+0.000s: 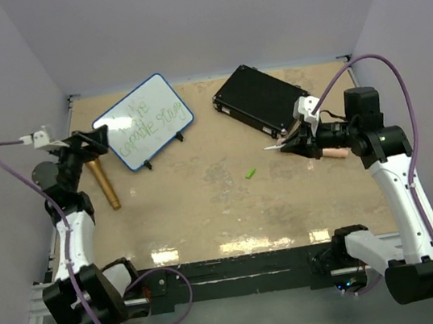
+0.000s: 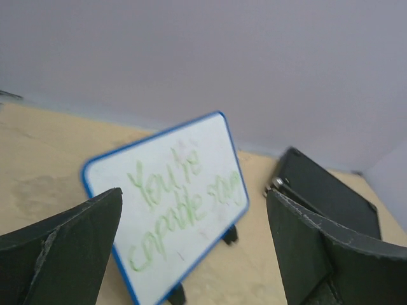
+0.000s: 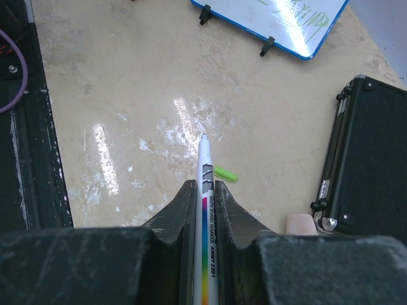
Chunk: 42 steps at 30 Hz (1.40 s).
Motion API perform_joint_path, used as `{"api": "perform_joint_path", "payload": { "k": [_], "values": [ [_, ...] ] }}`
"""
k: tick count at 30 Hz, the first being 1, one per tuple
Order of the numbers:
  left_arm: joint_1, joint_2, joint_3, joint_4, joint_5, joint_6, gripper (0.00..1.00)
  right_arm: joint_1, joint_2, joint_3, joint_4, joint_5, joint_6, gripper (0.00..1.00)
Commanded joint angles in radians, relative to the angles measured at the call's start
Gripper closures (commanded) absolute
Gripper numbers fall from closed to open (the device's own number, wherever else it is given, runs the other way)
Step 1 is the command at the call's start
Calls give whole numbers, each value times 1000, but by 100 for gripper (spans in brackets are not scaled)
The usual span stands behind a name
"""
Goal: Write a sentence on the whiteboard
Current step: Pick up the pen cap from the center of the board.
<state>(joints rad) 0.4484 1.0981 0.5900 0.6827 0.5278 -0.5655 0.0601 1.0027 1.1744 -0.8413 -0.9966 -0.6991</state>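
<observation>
My right wrist view cuts the whiteboard (image 3: 254, 16) off at the top, the case (image 3: 372, 146) at the right. My right gripper (image 3: 203, 187) hides the rear of the marker (image 3: 204, 162). The last word of the sentence (image 2: 184, 203) blurs past reading.

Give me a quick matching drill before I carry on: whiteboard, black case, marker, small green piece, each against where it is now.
Things:
1 whiteboard
2 black case
3 marker
4 green piece

Places:
A clamped in the right claw
B loose on the mid-table
C propped on black feet, far left
D lying flat, far right

Pairs: 1-C, 2-D, 3-A, 4-B
</observation>
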Motion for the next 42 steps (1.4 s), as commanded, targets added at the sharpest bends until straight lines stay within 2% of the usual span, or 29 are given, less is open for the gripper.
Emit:
{"api": "perform_joint_path", "payload": {
  "k": [1, 3, 6, 7, 9, 10, 12, 13, 16, 21, 23, 26, 32, 42],
  "values": [
    [-215, -90, 48, -415, -13, 133, 0, -5, -7, -12, 11, 33, 21, 100],
    [-276, -107, 50, -465, 60, 121, 0, -8, -1, -10, 24, 38, 33, 100],
    [-440, -141, 16, -462, 58, 96, 0, -28, 13, -15, 34, 38, 44, 100],
    [-573, -141, 19, -475, 37, 101, 0, -38, 23, -19, 36, 41, 43, 100],
    [-693, -118, 43, -531, -23, 137, 2, -48, 31, -22, 45, 42, 43, 100],
    [-809, -101, 51, -543, -43, 150, 5, -52, 33, -24, 48, 41, 44, 100],
    [-916, -31, 92, -584, -147, 185, 7, -57, 42, -25, 54, 38, 46, 100],
    [-1003, 3, 114, -603, -178, 211, 9, -59, 45, -25, 54, 36, 47, 100],
    [-1124, 166, 215, -669, -250, 242, 14, -94, 54, -31, 56, 33, 44, 100],
    [-1203, 465, 424, -747, -301, 274, 29, -111, 63, -47, 70, 23, 38, 100],
    [-1211, 585, 520, -784, -310, 286, 39, -114, 70, -50, 71, 18, 30, 100],
    [-1225, 716, 641, -844, -327, 314, 44, -120, 89, -50, 64, 9, 13, 100],
    [-1241, 887, 800, -917, -330, 346, 52, -132, 119, -59, 61, -10, -8, 100],
    [-1260, 1030, 938, -1008, -319, 374, 58, -143, 128, -64, 48, -27, -31, 100]
  ]
}}
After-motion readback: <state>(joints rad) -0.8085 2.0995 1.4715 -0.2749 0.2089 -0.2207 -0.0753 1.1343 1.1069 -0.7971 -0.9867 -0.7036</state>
